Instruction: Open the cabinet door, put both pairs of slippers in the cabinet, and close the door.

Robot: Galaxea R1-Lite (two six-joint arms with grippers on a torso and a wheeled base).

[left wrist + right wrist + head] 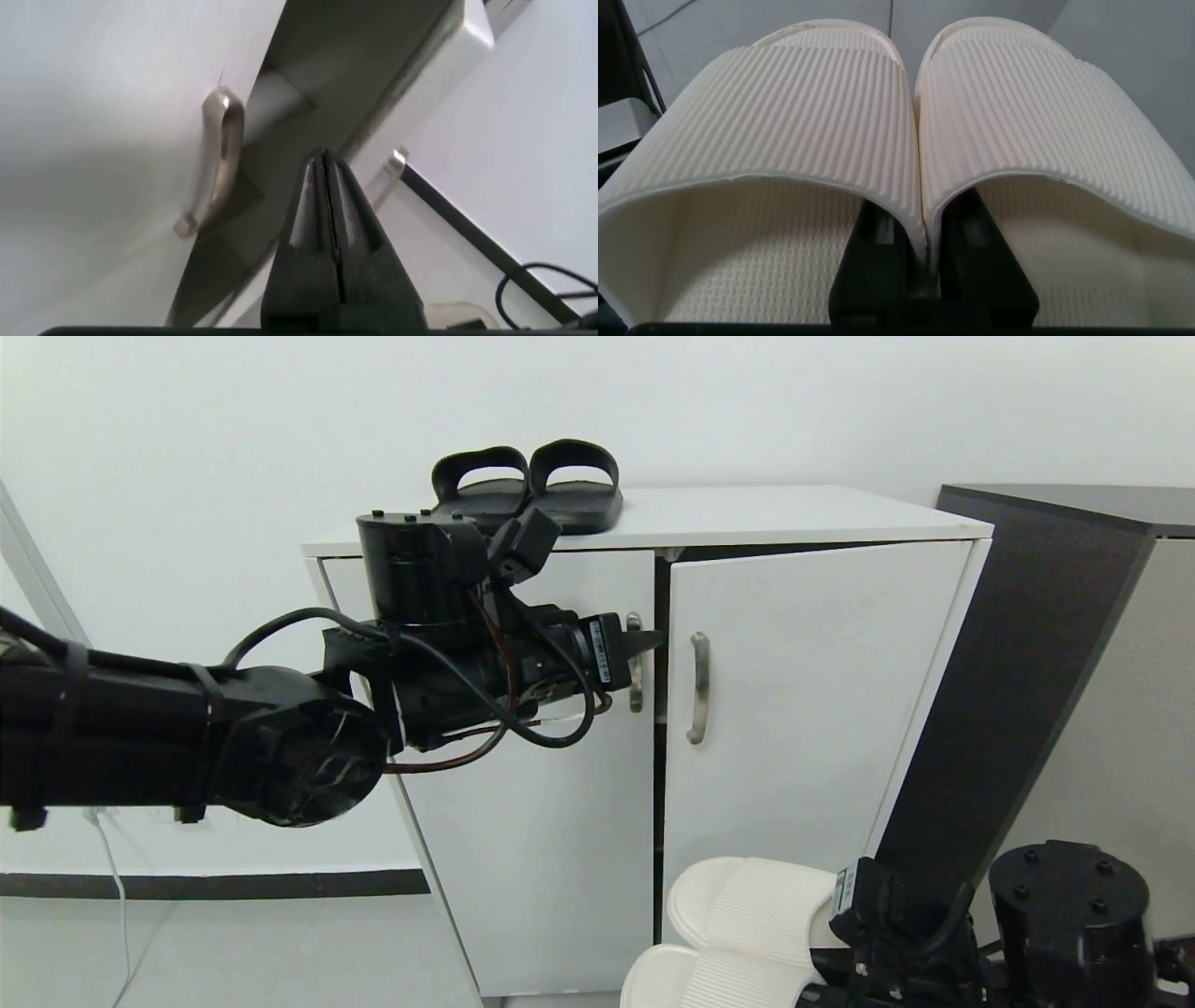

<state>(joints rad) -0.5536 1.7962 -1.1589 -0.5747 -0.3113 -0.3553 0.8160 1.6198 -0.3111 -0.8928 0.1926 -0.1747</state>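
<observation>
Right claw pinches white slippers by inner edges: may slip. Left claw closed, empty, beside handle: could skid off.

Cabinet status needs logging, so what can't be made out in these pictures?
- Cabinet interior: head view, doors hide it; just a dark gap.
- Left door handle: head view, partly behind left gripper.
- White slippers: head view, cut off by bottom edge.
- Right gripper: right wrist view, fingertips buried between slippers.

Home-like room, white cabinet, black slippers
</observation>
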